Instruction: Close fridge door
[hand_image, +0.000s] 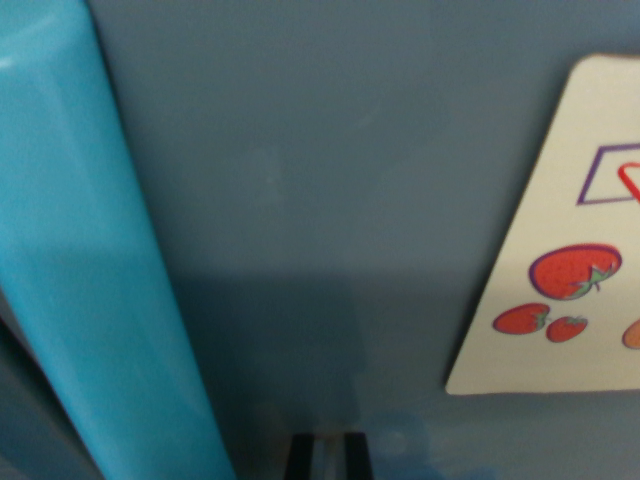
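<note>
We see only the tips of our gripper (327, 455) at the bottom edge, and the fingers are slightly apart. The door (330, 190) fills the view just beyond them, its handle (95, 290) left, a sticker (565, 260) right.

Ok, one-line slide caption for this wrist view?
Wrist camera close against the blue fridge door, turquoise handle at left, strawberry sticker at right.
</note>
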